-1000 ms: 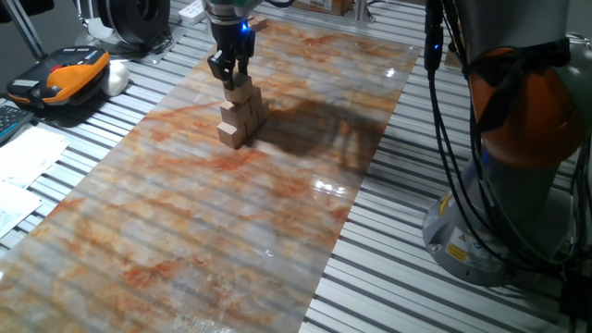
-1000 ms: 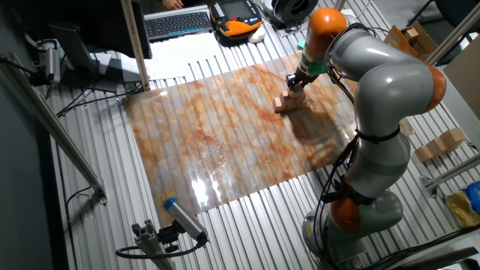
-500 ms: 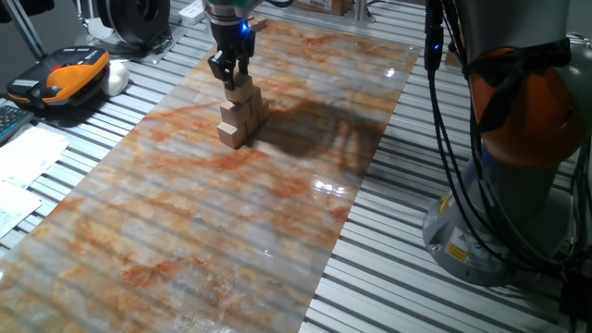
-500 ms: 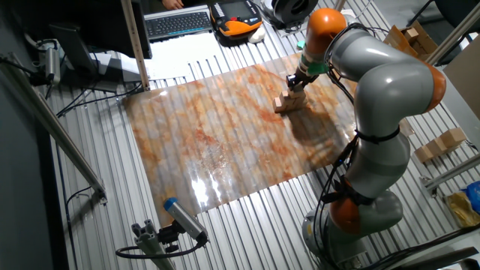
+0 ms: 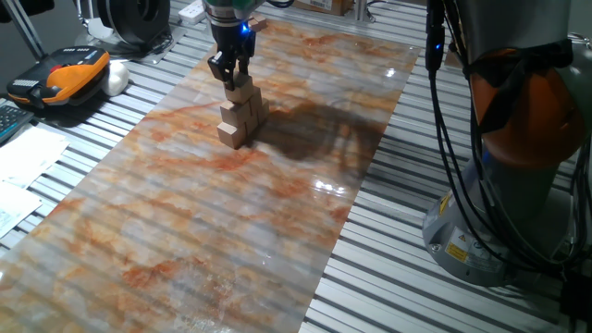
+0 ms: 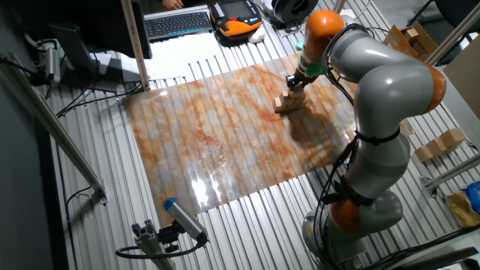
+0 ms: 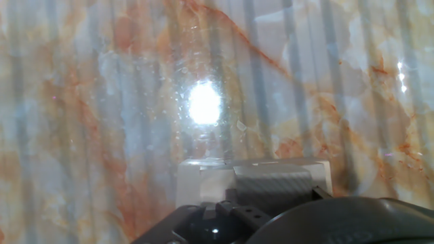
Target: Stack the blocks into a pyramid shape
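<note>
Capping: light tan wooden cube stack (image 5: 242, 113), so the pyramid gets its peak.
Black two-finger gripper (image 5: 230, 78): seemingly clenched on the top block (image 5: 240, 90); fingertips indistinct.

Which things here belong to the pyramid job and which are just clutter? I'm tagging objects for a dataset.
Job:
- stacked wooden blocks
- top block under the gripper

Lying about:
- orange-and-black handheld device
- keyboard
- papers
- cardboard boxes
- marble-patterned mat, only the work surface
</note>
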You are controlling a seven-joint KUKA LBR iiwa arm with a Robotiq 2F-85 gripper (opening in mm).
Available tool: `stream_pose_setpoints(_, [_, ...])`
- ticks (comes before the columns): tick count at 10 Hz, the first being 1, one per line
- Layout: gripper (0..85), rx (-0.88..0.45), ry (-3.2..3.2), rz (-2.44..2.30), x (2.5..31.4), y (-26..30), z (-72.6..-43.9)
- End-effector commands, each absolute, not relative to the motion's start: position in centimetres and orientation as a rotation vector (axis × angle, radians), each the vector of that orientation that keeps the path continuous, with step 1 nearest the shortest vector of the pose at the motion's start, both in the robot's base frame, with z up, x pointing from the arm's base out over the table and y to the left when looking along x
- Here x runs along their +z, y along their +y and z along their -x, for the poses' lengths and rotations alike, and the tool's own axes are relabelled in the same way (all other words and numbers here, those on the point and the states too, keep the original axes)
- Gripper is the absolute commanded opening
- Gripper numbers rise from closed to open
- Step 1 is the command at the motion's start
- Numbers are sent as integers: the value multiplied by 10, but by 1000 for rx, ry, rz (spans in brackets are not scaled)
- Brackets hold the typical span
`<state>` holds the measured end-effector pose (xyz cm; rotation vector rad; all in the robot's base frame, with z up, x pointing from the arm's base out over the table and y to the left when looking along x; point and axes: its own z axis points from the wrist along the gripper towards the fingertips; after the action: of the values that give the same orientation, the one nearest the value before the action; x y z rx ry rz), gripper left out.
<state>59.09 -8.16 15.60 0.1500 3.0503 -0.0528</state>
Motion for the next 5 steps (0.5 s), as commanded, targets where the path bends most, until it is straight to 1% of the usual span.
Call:
stream_pose_setpoints(1, [340, -56, 3048, -153, 156, -82, -591])
stream_pose_setpoints(5, [340, -54, 3042, -160, 155, -82, -592])
